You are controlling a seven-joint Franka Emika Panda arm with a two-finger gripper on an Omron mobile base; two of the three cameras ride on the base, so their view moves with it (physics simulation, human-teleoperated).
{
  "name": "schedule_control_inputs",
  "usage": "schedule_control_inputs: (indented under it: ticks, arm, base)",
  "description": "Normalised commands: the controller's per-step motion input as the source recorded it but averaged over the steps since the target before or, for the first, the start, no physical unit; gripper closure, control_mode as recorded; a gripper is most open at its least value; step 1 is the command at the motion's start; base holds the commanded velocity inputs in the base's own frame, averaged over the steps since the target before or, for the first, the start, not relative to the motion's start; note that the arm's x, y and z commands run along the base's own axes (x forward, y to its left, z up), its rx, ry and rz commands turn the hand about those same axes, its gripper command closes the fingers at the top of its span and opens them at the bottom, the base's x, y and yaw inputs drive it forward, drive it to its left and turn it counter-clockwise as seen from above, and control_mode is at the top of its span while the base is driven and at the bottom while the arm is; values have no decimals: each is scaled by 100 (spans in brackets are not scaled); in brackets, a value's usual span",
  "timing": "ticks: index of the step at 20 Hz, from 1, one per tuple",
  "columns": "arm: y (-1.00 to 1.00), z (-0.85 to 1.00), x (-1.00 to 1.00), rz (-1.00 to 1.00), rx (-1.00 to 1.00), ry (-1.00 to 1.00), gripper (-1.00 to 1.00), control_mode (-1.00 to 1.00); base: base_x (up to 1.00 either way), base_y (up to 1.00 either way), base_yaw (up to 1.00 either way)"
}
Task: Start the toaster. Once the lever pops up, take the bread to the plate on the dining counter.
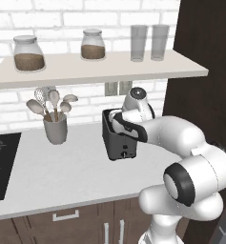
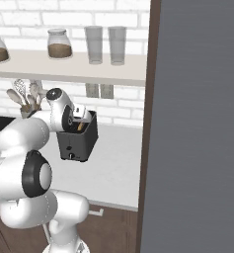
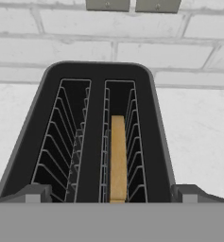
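The toaster (image 1: pixel 118 138) stands on the white worktop (image 1: pixel 62 171) against the brick wall (image 1: pixel 86 28), directly under the gripper (image 3: pixel 111 196), whose spread, empty tips straddle its top. The bread (image 3: pixel 117 158) sits upright in the right slot. A utensil cup (image 1: pixel 56 127) stands to its left, well apart

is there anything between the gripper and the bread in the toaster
Nothing visible. In the hand view the gripper looks straight down into the toaster, and the bread stands on edge in one slot with open space above it. The other slot is empty.
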Motion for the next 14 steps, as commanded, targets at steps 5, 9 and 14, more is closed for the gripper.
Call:
schedule_control_inputs:
  ticks: [5,9,14]
  arm:
    - [0,0,0,0,0,0,-100,-100]
    - [0,0,0,0,0,0,-100,-100]
    - [0,0,0,0,0,0,-100,-100]
  base:
    - [0,0,0]
    - [0,0,0]
    - [0,0,0]
